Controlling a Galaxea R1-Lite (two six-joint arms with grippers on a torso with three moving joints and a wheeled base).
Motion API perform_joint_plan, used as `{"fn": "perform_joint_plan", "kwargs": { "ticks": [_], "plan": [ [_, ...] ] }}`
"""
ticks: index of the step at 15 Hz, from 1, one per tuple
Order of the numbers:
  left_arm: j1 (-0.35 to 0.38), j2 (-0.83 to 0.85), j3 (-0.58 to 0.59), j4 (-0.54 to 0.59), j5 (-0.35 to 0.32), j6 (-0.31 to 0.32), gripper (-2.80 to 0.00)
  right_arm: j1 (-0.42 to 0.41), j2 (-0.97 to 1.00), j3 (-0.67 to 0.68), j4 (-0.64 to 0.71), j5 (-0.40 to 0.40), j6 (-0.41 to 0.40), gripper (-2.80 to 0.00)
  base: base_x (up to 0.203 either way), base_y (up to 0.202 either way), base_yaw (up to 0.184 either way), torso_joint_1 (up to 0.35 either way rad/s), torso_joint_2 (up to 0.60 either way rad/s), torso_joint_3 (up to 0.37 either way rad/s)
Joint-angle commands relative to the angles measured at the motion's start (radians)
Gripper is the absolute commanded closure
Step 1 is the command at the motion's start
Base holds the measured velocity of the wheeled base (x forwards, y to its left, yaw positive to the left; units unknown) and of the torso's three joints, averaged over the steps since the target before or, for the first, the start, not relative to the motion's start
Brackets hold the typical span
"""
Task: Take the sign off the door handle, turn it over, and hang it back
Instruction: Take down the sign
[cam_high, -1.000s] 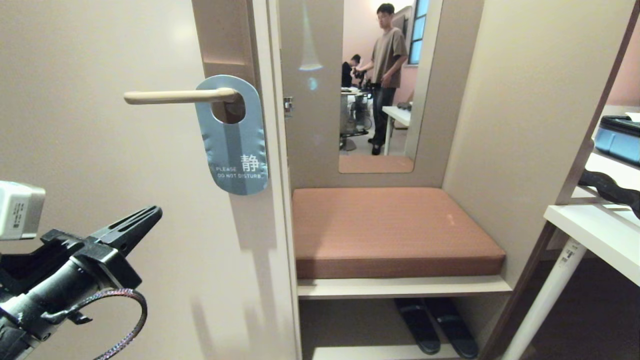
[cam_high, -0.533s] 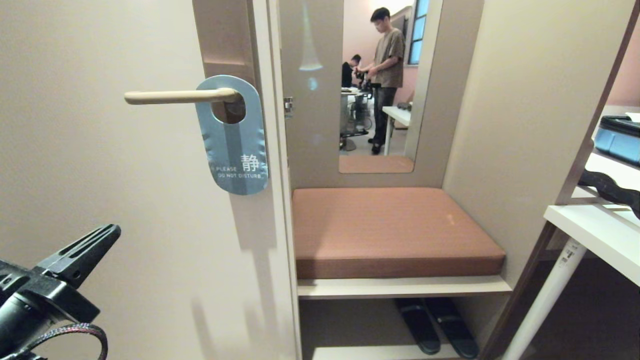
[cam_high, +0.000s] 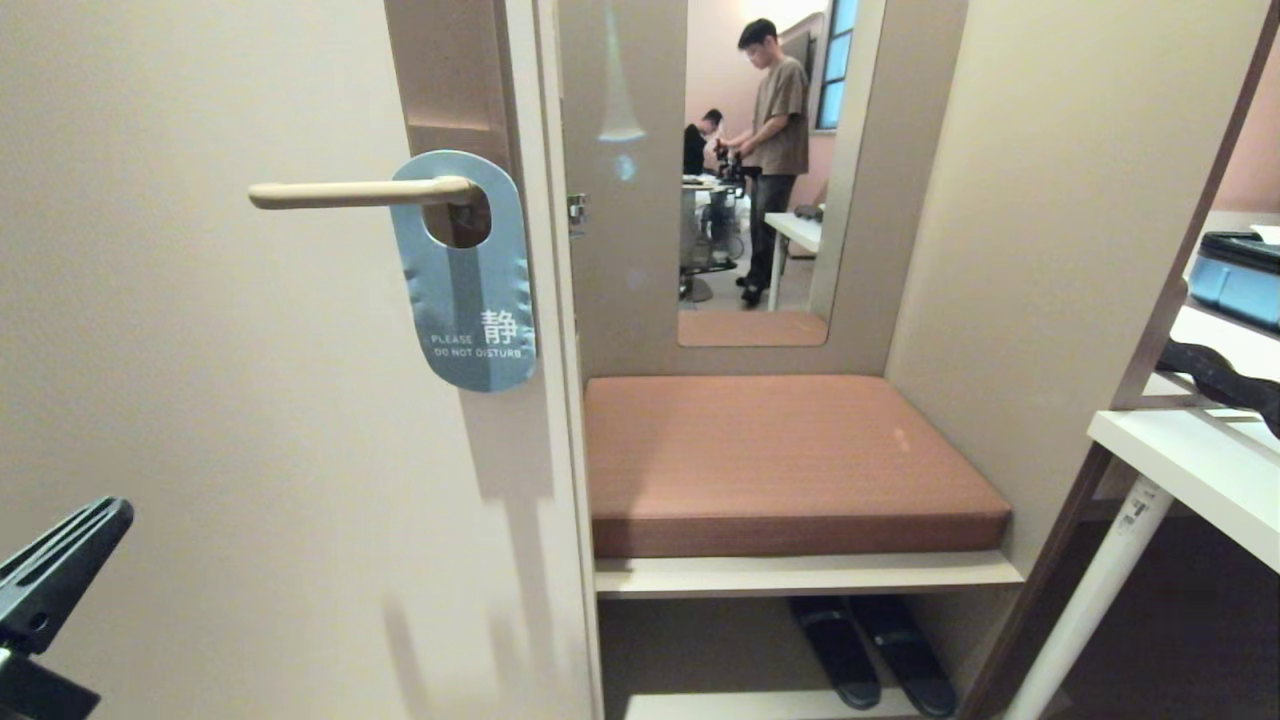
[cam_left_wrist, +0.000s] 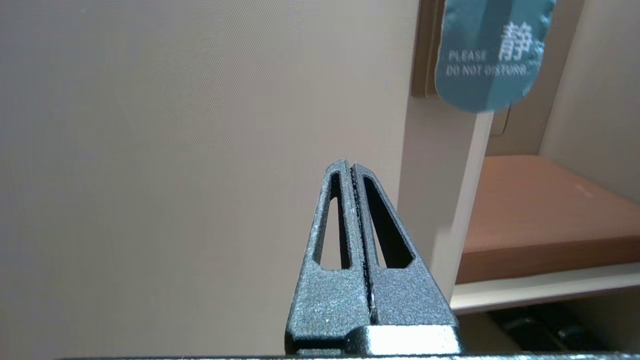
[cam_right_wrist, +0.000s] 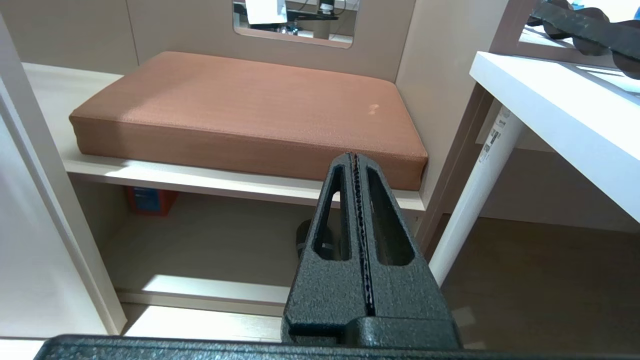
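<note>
The sign (cam_high: 466, 290) hangs by its hole on the cream door handle (cam_high: 345, 193), blue face out, reading "PLEASE DO NOT DISTURB". Its lower end (cam_left_wrist: 487, 65) also shows in the left wrist view. My left gripper (cam_high: 115, 512) sits low at the left edge of the head view, well below and left of the sign, shut and empty. In its own view the left gripper (cam_left_wrist: 348, 163) points at the plain door face. My right gripper (cam_right_wrist: 355, 156) is shut with nothing in it, parked low before the bench; the head view does not show it.
The door's edge (cam_high: 545, 420) stands beside a padded brown bench (cam_high: 780, 450) with slippers (cam_high: 870, 650) beneath. A white table (cam_high: 1190, 460) juts in at the right. A person (cam_high: 775, 140) stands reflected in the mirror above the bench.
My left gripper has moved to the left, most of the arm leaving the head view. The sign and handle have not moved. The person in the mirror has shifted slightly.
</note>
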Motion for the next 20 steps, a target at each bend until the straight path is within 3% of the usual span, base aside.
{"fn": "perform_joint_plan", "kwargs": {
  "ticks": [1,4,8,15,20],
  "plan": [
    [0.012,-0.192,0.005,0.123,-0.001,0.001,0.0,0.0,0.0,0.0,0.0,0.0,0.0,0.0,0.0,0.0,0.0,0.0,0.0,0.0],
    [0.052,-0.402,0.006,0.352,-0.007,0.005,0.0,0.0,0.0,0.0,0.0,0.0,0.0,0.0,0.0,0.0,0.0,0.0,0.0,0.0],
    [0.106,-0.583,0.006,0.545,-0.007,0.015,0.0,0.0,0.0,0.0,0.0,0.0,0.0,0.0,0.0,0.0,0.0,0.0,0.0,0.0],
    [0.106,-0.817,0.006,0.814,0.0,0.05,0.0,0.0,0.0,0.0,0.0,0.0,0.0,0.0,0.0,0.0,0.0,0.0,0.0,0.0],
    [0.104,-0.823,0.006,0.901,0.011,0.052,0.0,0.0,0.0,0.0,0.0,0.0,0.0,0.0,0.0,0.0,0.0,0.0,0.0,0.0]
  ]
}}
